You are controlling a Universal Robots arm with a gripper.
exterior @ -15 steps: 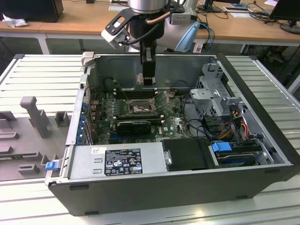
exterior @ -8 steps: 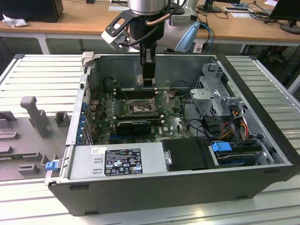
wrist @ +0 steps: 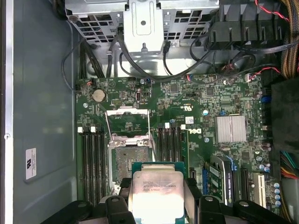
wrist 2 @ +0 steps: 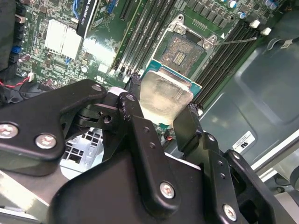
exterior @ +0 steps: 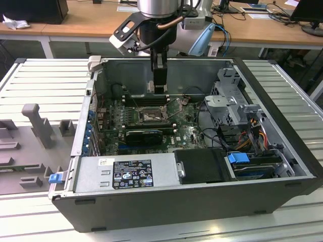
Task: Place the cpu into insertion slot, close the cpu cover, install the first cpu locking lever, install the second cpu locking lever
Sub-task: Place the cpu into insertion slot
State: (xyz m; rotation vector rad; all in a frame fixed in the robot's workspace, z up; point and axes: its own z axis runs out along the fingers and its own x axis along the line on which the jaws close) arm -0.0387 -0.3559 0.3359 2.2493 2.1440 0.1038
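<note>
One gripper [exterior: 160, 88] is hanging inside one open case [exterior: 151, 204], which is lying on a ribbed surface [exterior: 287, 91]. In both wrist views its two fingers [wrist 2: 135, 116] are pinching the single cpu [wrist 2: 166, 95] by opposite edges, the pale metal face showing between them. The one slot [wrist: 127, 164] is lying open on the board, its dark centre bare. The cpu is hovering above it and is not seated. The one cover [wrist: 128, 112] is standing swung back off the slot, its window showing the board behind. In the second wrist view a thin lever [wrist 2: 238, 41] is sticking out from a corner of the slot across the memory slots. Two banks of memory slots [wrist: 94, 163] are flanking the slot closely, leaving little spare room at those edges. In the exterior view one long black card [exterior: 144, 135] is lying just near of the slot. A drive cage [exterior: 227, 101] is standing well apart on the exterior view's right, and the space above the slot is lying open.
</note>
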